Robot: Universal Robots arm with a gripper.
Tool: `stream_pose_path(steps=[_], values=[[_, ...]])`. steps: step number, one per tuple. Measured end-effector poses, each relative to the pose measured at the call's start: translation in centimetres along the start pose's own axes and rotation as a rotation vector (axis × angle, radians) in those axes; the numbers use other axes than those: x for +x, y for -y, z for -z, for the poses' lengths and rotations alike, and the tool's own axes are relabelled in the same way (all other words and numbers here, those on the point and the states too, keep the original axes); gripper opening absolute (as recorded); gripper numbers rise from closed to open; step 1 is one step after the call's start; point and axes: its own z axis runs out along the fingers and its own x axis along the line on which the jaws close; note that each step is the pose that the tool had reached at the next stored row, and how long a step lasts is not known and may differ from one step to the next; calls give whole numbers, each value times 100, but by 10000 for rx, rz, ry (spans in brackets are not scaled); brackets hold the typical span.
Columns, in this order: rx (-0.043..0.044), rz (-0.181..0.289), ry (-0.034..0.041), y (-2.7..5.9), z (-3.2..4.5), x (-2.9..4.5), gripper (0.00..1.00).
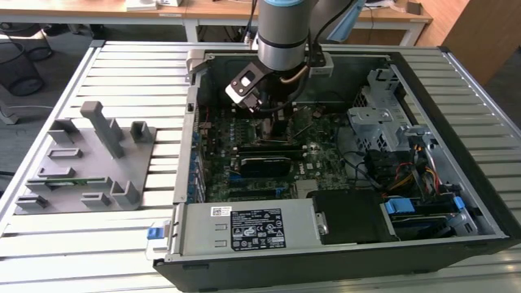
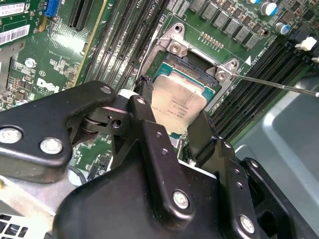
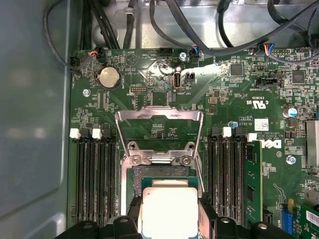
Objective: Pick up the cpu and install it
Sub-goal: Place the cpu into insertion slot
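Open computer case (image 1: 366,265) lying on a slatted metal worktop (image 1: 130,67), with the arm reaching down into it over the motherboard (image 1: 313,143). Gripper (image 1: 273,122) low above the board, toward the case wall farthest from the exterior camera. In both wrist views, black fingers (image 2: 141,105) set against two opposite edges of the cpu (image 2: 178,107), clamped on it. The cpu (image 3: 169,211) (silver top up, pale rim visible) held directly over the socket (image 3: 167,173), partly covering it; whether seated or just clear of the contacts, not possible to tell. Hinged metal load plate (image 3: 158,124) standing open, back from the socket on the side of the coin cell (image 3: 108,77). Thin retention lever (image 2: 279,85) slanting away past one socket corner. Rows of memory slots (image 3: 94,174) flanking the socket on both sides, with an upright green memory stick (image 3: 253,184) beside one row. On the exterior view's left, well apart from the case, a grey moulded fixture (image 1: 89,162) on the worktop. Labelled power supply (image 1: 244,229) along the case edge nearest the exterior camera.
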Motion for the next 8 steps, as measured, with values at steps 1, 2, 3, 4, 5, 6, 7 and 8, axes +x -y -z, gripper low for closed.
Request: stream_pose_path(steps=[1,2,3,4,5,6,7,8], values=[[1,0,1,0,0,0,53],[-1,0,0,0,-2,0,53],[-1,0,-1,0,-3,0,53],[-1,0,-1,0,-3,0,53],[-1,0,0,0,-4,0,53],[-1,0,-1,0,-4,0,53],[-1,0,-1,0,-4,0,53],[-1,0,-1,0,-5,0,53]])
